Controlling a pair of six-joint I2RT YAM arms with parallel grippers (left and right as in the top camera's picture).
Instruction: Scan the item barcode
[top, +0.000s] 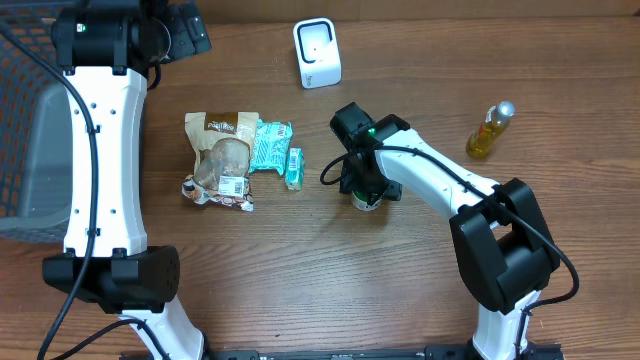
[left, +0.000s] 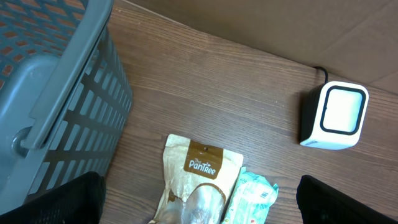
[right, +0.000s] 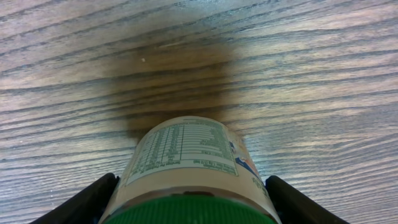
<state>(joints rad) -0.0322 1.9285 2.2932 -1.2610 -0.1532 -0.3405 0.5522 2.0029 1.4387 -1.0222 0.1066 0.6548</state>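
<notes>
Straddling the green-capped bottle (right: 183, 149) mid-bench, the right gripper (right: 189, 202) is being set for lifting toward the scanner (top: 317, 53); clamping cannot be told. The left gripper (left: 199, 202) is being held released.

A brown wood-grain desk (top: 300, 290) fills the view, evenly lit; a grey slatted basket (top: 25, 150) stands at its left edge.

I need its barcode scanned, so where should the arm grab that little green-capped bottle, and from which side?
Grip the bottle across its round body just under the green cap, coming straight down from above. It seems to stand upright with both curved sides free, and the right gripper has its fingers flanking it there.
</notes>
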